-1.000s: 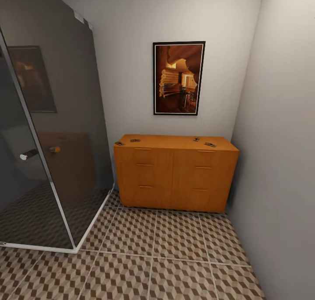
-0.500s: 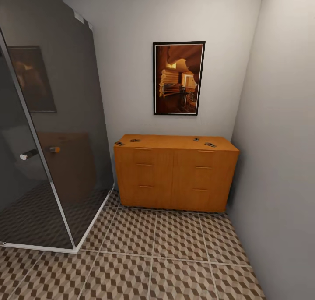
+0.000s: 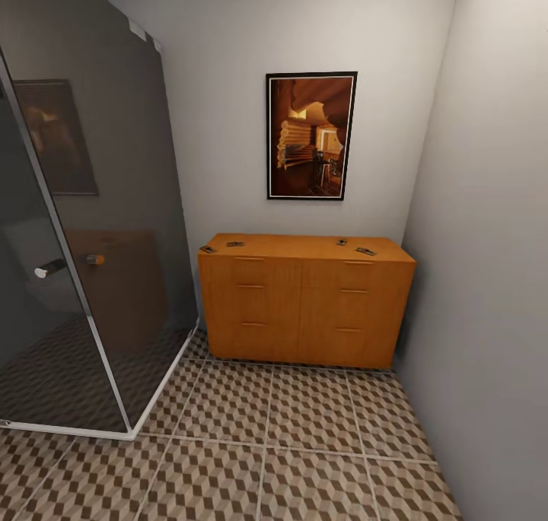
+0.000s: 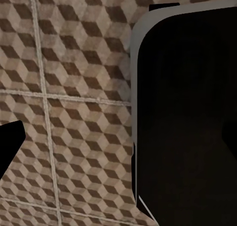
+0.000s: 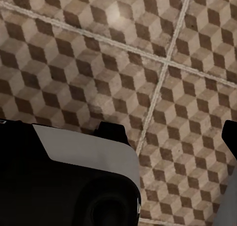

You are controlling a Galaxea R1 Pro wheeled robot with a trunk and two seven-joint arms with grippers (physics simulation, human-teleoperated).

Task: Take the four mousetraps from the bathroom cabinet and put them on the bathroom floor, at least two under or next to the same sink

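Note:
The orange-brown cabinet stands against the far wall, its six drawers shut. Several small mousetraps lie on its top: two near the left end and two near the right end. Cube-patterned bathroom floor stretches from me to the cabinet. In the wrist views both grippers hang over these tiles. My left gripper is open, one dark fingertip at the picture's edge. My right gripper is open too, with a fingertip showing. Neither holds anything. The sink is out of view.
A dark glass shower enclosure with a white base rim fills the left side. A plain wall closes the right side. A framed picture hangs above the cabinet. My dark, grey-edged body shows beside the left gripper.

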